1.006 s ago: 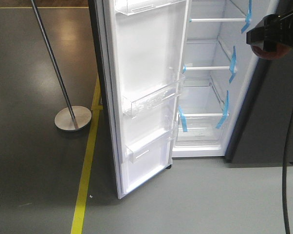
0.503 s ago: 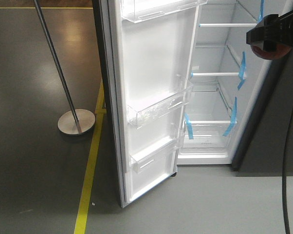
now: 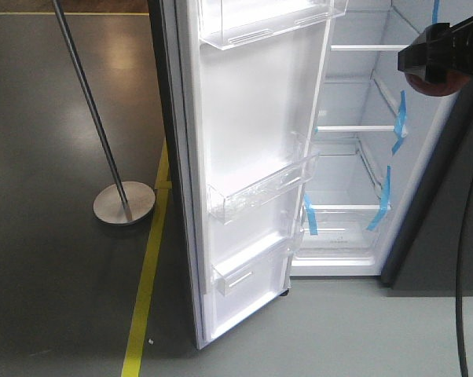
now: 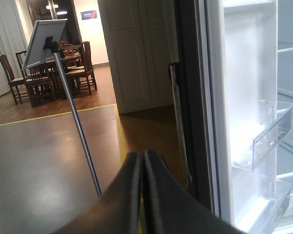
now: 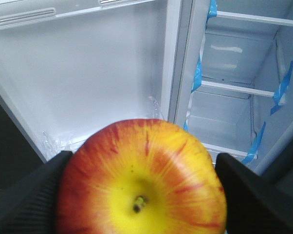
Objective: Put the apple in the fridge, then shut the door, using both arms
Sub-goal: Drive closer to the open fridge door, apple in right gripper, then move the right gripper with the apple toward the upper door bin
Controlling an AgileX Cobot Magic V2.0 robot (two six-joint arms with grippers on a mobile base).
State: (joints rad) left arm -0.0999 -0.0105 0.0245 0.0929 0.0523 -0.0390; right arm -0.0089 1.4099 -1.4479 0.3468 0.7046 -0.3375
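Observation:
The red and yellow apple [image 5: 141, 180] fills the bottom of the right wrist view, stem facing the camera. My right gripper [image 5: 142, 187] is shut on it, one black finger [image 5: 37, 197] on each side. In the front view the apple [image 3: 427, 83] shows just under the black right gripper [image 3: 445, 51], held in front of the fridge [image 3: 354, 165] at its upper right. The fridge stands open, with white shelves and blue tape. The door [image 3: 252, 157] is swung wide, its white inner side and clear bins facing me. My left gripper [image 4: 142, 158] is shut and empty, near the door's dark outer edge [image 4: 188, 97].
A metal pole on a round base [image 3: 124, 203] stands left of the door, carrying a sign board [image 4: 42, 36]. A yellow floor line [image 3: 146, 290] runs beside the door. A black cable [image 3: 460, 275] hangs at the right. Chairs and a table [image 4: 44, 73] stand far back.
The fridge and door have shifted rightward and grown slightly larger in the front view. The right gripper with the apple keeps its place in the frame.

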